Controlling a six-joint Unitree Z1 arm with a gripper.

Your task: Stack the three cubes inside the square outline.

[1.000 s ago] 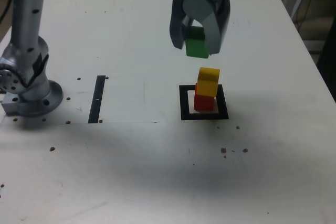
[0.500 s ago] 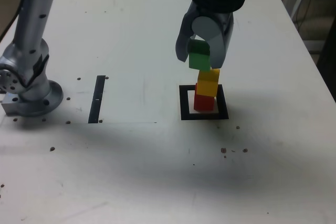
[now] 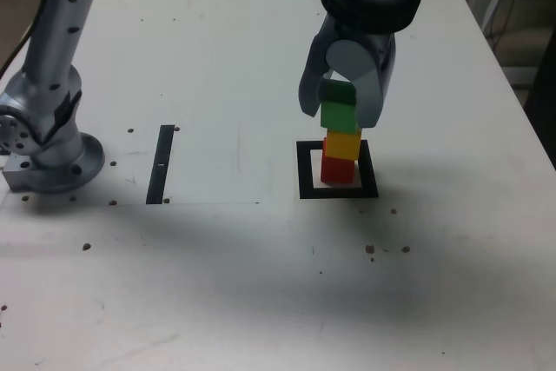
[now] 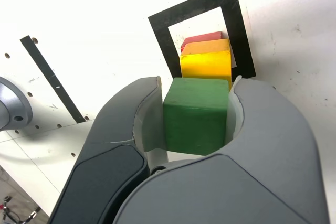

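One cube, the green (image 4: 195, 116), is pinched in the gripper (image 4: 197, 116); the yellow (image 4: 208, 64), its likely seat, lies beyond the green, toward the frame (image 4: 242, 40).

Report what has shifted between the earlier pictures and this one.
The green cube, held in the end effector, has moved down and toward the exterior view's right, and now overlaps the yellow cube in that view. Nothing was let go. The yellow cube, the red cube and the square outline stayed put.
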